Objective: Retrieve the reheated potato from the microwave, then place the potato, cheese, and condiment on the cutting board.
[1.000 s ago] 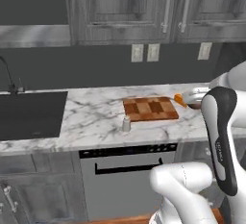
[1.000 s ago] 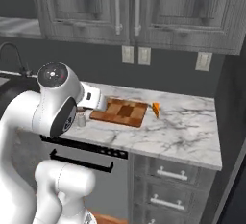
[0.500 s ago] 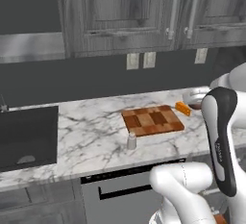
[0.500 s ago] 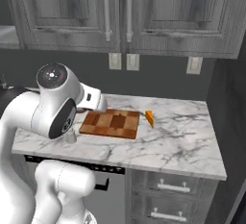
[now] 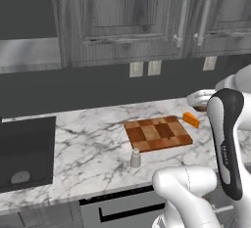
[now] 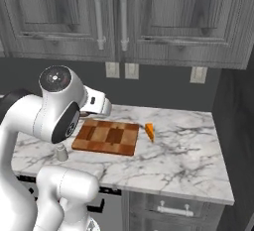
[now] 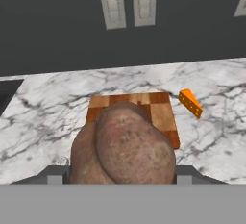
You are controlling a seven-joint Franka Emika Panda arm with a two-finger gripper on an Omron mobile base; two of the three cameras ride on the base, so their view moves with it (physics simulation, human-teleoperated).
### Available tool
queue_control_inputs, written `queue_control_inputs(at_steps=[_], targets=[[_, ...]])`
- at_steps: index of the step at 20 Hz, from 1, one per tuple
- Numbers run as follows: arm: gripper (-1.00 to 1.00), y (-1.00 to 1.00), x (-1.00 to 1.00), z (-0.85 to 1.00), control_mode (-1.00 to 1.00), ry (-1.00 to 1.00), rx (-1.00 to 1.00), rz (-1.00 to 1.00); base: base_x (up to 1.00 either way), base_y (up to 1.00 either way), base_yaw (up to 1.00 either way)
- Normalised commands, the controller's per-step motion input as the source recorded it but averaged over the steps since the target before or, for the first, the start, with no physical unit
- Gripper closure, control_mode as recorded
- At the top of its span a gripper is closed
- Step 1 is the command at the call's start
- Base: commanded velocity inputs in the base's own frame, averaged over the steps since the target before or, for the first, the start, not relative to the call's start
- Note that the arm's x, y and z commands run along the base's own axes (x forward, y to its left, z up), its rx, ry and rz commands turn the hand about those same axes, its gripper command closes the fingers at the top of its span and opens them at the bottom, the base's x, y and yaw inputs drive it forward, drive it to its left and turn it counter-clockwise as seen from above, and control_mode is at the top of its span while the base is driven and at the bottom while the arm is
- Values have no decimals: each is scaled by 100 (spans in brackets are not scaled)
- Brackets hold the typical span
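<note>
**Potato in hand, carried toward the board; cheese and condiment not yet placed**

The gripper (image 7: 122,182) holds the potato (image 7: 122,148): in the hand view the brown, mottled tuber sits large at the near edge between the two finger bases, so the jaws are closed on it at a wide span. The fingertips themselves are hidden behind it.

The cutting board (image 5: 157,133) lies flat on the marble worktop (image 5: 88,148), with nothing on it. In the hand view the board lies beyond the potato, partly covered by it. The cheese (image 5: 191,120), an orange wedge, rests on the worktop just beside the board's far right corner, apart from it. The condiment (image 5: 135,158) stands upright on the worktop just off the board's near left corner, not touching it. A black sink (image 5: 24,153) is set into the worktop well to the left.

Judgement: the retrieval from the microwave appears done, and the step in hand is carrying the potato to the board. How high the potato sits above the worktop cannot be told. The next move calls for bringing the hand forward over the board's middle, lowering until the potato rests there, then opening the jaws. The rounded potato may roll on release, so a low, central set-down is advisable. Cheese and condiment remain to be moved afterwards.
</note>
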Motion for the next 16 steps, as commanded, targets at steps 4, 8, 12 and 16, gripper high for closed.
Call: queue_control_inputs(at_steps=[4, 8, 12, 16], targets=[[100, 0, 0, 0, 100, 0, 0, 0, 50, -36, 3], [100, 0, 0, 0, 100, 0, 0, 0, 51, -31, 11], [100, 0, 0, 0, 100, 0, 0, 0, 38, -17, 12], [100, 0, 0, 0, 100, 0, 0, 0, 1, 0, 0]])
